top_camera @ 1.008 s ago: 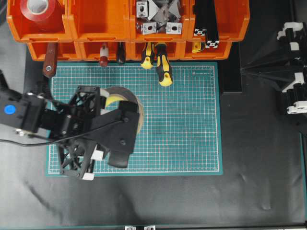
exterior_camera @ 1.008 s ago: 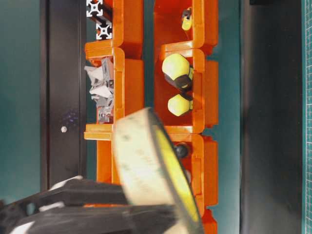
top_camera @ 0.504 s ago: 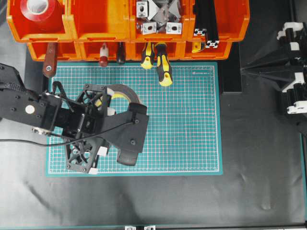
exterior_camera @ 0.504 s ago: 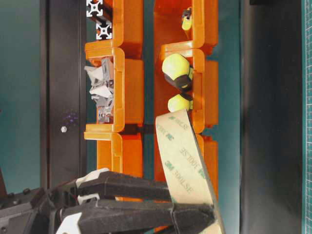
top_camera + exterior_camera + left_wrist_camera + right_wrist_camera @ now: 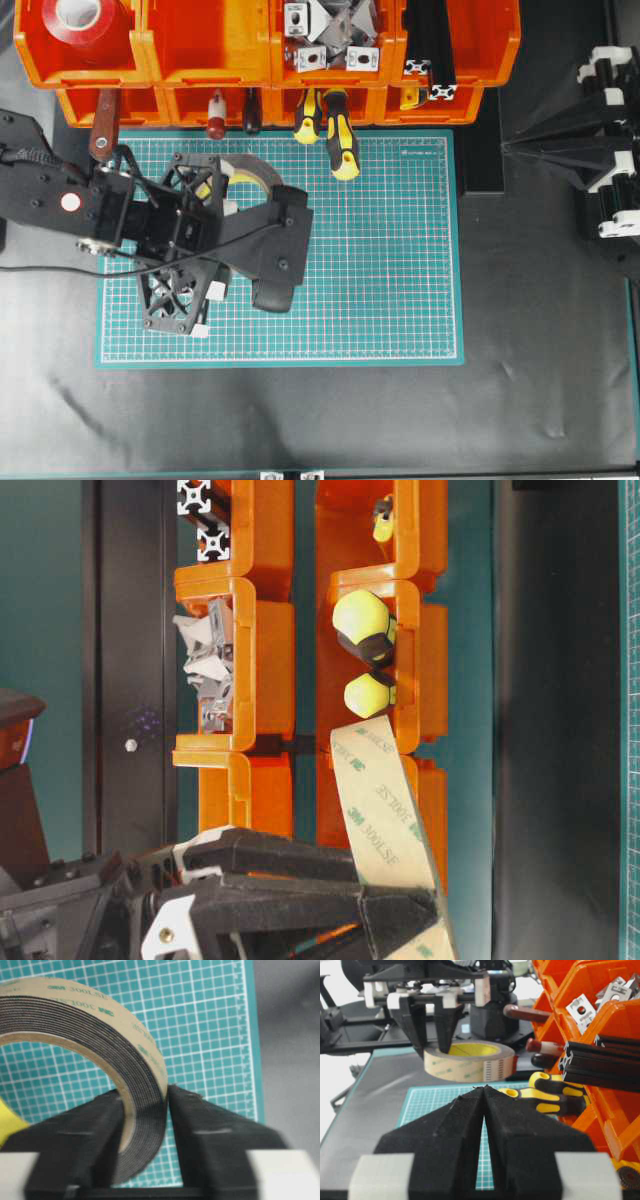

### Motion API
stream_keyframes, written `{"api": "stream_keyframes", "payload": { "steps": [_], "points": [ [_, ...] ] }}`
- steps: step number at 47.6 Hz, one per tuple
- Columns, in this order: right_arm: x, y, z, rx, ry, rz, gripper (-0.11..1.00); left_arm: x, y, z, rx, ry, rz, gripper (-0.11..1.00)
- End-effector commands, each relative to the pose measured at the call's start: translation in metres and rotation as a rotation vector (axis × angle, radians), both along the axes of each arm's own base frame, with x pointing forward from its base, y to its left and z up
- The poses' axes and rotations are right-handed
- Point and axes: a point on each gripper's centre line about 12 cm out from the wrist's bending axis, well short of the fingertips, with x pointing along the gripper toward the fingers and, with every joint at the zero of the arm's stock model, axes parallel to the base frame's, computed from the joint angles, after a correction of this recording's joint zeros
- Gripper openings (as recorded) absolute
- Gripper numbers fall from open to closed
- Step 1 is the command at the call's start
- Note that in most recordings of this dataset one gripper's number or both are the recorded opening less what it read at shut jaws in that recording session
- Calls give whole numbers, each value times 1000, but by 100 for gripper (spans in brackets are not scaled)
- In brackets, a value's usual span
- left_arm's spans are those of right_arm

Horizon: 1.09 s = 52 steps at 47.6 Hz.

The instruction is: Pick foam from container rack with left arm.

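**Item: the foam** (image 5: 250, 172). Ring of foam tape with a dark layered face, yellow lining and a cream band printed in green. It is outside the container rack (image 5: 230, 45), held level with its opening upward over the rear left part of the green cutting mat (image 5: 400, 280), just in front of the lower bins. It is held above the mat.

**Left gripper** (image 5: 434, 1045). It points down over the roll, with one of its fingers (image 5: 210, 1130) outside the ring wall and the other inside. The jaws are parted. The wrist view shows no gap at the outer finger, so the wall is squeezed rather than straddled.

**Right gripper** (image 5: 484, 1110). Parked at the right edge, well apart from the roll, its jaws closed to a hairline slit on nothing.

**Rack contents.**
- Upper bins: red tape roll (image 5: 85, 25), metal brackets (image 5: 330, 35), black extrusions (image 5: 430, 50).
- Lower bins: yellow-black screwdrivers (image 5: 340, 140), their handles jutting over the mat.
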Motion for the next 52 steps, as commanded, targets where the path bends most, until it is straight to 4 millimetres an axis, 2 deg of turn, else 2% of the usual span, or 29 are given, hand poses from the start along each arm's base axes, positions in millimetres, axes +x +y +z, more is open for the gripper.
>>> {"api": "stream_keyframes", "payload": {
  "steps": [1,7,11,23,35,52],
  "points": [
    [2,0,12,13,-34,-1,0,-3,0,11,-2,-23,-2,46],
    [2,1,12,40,-31,1,0,-6,2,9,3,1,3,81],
    [1,1,13,54,-33,2,0,-9,4,7,7,20,9,91],
    [1,1,14,56,-36,2,0,-12,4,11,3,4,8,89],
    [1,2,14,58,-34,7,0,-18,2,31,-29,-114,5,89],
    [-2,4,13,57,-12,21,0,-64,-14,56,-83,-422,-135,89]
  ]
}}
